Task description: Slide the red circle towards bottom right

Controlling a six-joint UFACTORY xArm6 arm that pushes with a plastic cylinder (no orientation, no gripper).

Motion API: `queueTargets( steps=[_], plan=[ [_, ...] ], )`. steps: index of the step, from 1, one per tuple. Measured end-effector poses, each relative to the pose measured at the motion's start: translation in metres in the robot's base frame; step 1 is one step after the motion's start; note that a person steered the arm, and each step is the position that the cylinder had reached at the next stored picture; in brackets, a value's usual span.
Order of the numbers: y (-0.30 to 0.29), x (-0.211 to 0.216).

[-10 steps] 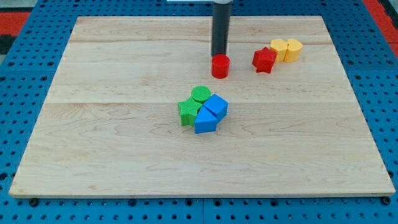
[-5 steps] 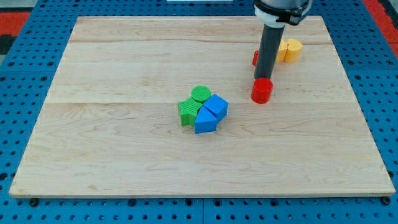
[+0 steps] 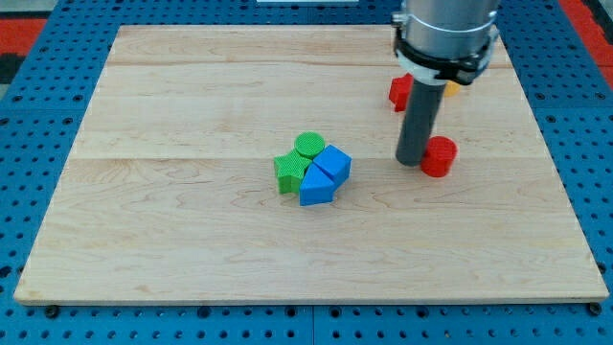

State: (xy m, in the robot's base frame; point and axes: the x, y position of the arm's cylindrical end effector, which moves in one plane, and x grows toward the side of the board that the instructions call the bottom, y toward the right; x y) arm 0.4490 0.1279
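The red circle (image 3: 439, 156) lies on the wooden board (image 3: 192, 220) right of centre. My tip (image 3: 412, 159) rests on the board just to the left of the red circle, touching or almost touching it. The dark rod rises from it to the arm's head at the view's top.
A red star (image 3: 400, 91) lies above the tip, partly hidden by the rod. A yellow block (image 3: 452, 89) peeks out behind the arm. A cluster sits mid-board: a green circle (image 3: 308, 145), a green star (image 3: 287, 172), a blue cube (image 3: 332, 163) and a blue triangle (image 3: 314, 189).
The red circle has slid from the upper middle down and to the right, pushed by my tip. The arm now covers most of the yellow blocks. The other blocks have not moved.
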Motion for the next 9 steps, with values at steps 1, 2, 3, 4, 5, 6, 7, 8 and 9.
queueTargets(
  steps=[1,2,3,4,5,6,7,8,9],
  plan=[
    [0.005,-0.006],
    [0.007,-0.028],
    [0.027,-0.035],
    [0.029,-0.017],
    [0.044,0.004],
    [0.059,0.011],
    [0.062,0.007],
    [0.062,0.014],
    [0.062,0.026]
  ],
)
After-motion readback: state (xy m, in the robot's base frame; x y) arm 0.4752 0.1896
